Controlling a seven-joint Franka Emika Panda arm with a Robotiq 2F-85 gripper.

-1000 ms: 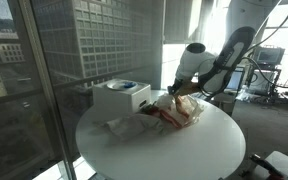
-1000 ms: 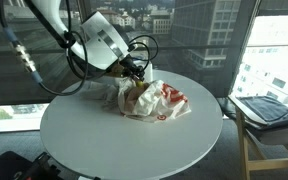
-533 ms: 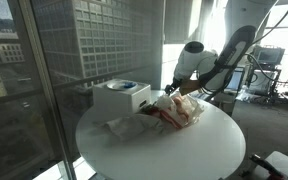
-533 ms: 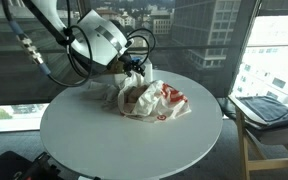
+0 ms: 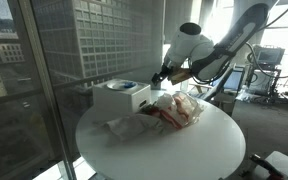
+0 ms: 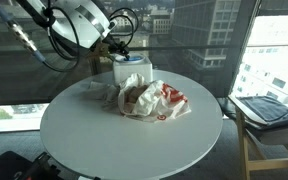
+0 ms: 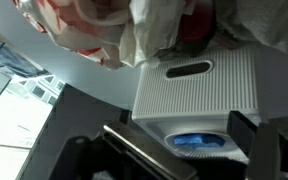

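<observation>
My hand point(image 6: 122, 52), fingers apart and empty, hovers just above the white ribbed plastic box point(image 6: 136, 70). The crumpled white-and-red plastic bag point(image 6: 149, 100) lies nearer.

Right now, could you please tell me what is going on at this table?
The robot arm's gripper hangs open and empty just above a white box that stands near the edge of the round table. A crumpled white and red bundle, plastic bags, lies on the table right beside the box. The gripper is clear of it.
</observation>
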